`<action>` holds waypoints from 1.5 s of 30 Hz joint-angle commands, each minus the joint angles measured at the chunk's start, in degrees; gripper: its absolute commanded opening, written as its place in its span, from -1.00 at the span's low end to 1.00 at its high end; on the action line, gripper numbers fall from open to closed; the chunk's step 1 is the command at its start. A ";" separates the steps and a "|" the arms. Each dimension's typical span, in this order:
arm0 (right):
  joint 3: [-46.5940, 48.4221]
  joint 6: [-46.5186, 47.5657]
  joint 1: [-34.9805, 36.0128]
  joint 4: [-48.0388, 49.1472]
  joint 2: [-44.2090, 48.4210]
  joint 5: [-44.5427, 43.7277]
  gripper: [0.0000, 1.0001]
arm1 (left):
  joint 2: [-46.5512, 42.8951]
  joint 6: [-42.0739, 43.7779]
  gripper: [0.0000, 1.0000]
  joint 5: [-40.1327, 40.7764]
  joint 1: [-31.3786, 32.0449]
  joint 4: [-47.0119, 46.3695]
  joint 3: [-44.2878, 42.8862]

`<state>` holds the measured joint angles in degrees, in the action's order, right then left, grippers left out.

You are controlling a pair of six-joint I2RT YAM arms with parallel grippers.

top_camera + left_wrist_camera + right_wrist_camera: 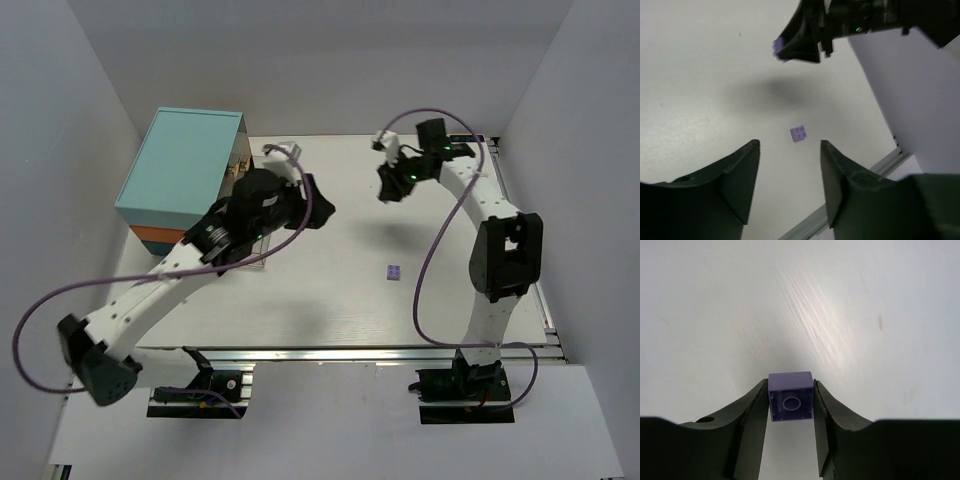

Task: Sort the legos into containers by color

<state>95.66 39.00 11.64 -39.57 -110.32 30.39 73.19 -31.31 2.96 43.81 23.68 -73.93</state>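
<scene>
A pale purple lego (790,396) is pinched between my right gripper's (790,383) fingers, its hollow underside facing the camera, lifted above the white table. From the left wrist view the same held lego (779,48) shows at the tip of the right gripper (801,44). A second purple lego (393,271) lies alone on the table, and it is also seen just beyond my left gripper (790,145), which is open and holds nothing. From above, the left gripper (318,205) hovers mid-table and the right gripper (390,186) is to its right. The containers are largely hidden behind the left arm.
The teal-topped cabinet (185,170) with an orange band stands at the back left, next to the left arm. A metal rail (380,352) runs along the table's near edge. White walls close in the sides.
</scene>
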 commanded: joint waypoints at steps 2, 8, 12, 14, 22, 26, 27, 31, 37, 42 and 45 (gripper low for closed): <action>8.64 -6.19 11.80 9.47 -4.26 16.09 -1.00 | -11.37 -1.99 0.01 10.29 -0.22 -2.41 5.10; 16.22 -21.93 19.82 28.82 -12.36 19.26 -1.00 | -18.51 -5.16 -0.03 13.12 -0.22 -2.50 9.07; 18.60 -30.90 25.17 42.52 -18.07 15.42 -1.00 | -19.22 -6.39 0.13 14.09 -0.22 -0.31 8.19; 19.48 -33.19 27.02 47.45 -19.83 12.34 -1.00 | -18.96 -6.74 0.16 14.35 -0.22 1.10 7.49; 26.07 -35.75 31.60 52.22 -28.01 4.24 -0.46 | -17.64 -7.10 0.24 14.18 0.31 3.65 5.29; 25.81 -38.03 31.61 52.75 -28.02 3.36 0.17 | -16.94 -7.71 0.06 13.22 0.31 1.55 7.12; 25.63 -38.56 30.99 52.67 -27.15 2.66 0.17 | -16.33 -7.80 -0.13 11.82 0.31 0.50 7.66; 22.39 -43.12 27.39 53.98 -22.93 1.69 0.00 | -11.51 -7.63 -0.54 6.64 0.31 -4.07 8.28; 11.95 -47.44 16.18 50.13 -11.86 1.51 -1.00 | 1.30 -5.52 -0.73 -5.03 0.31 -7.95 4.59; 1.92 -44.02 5.95 36.37 -2.46 -1.99 -1.00 | 20.56 -4.81 -0.07 -12.01 0.92 0.82 -8.37; -3.97 -41.47 -2.91 29.06 2.20 0.01 -0.85 | 31.90 -4.03 0.43 -12.37 1.45 6.97 -18.22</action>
<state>95.74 -4.93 12.73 -0.01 -112.92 29.91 98.83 -36.49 -5.32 44.49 23.40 -83.99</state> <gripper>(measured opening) 0.056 0.687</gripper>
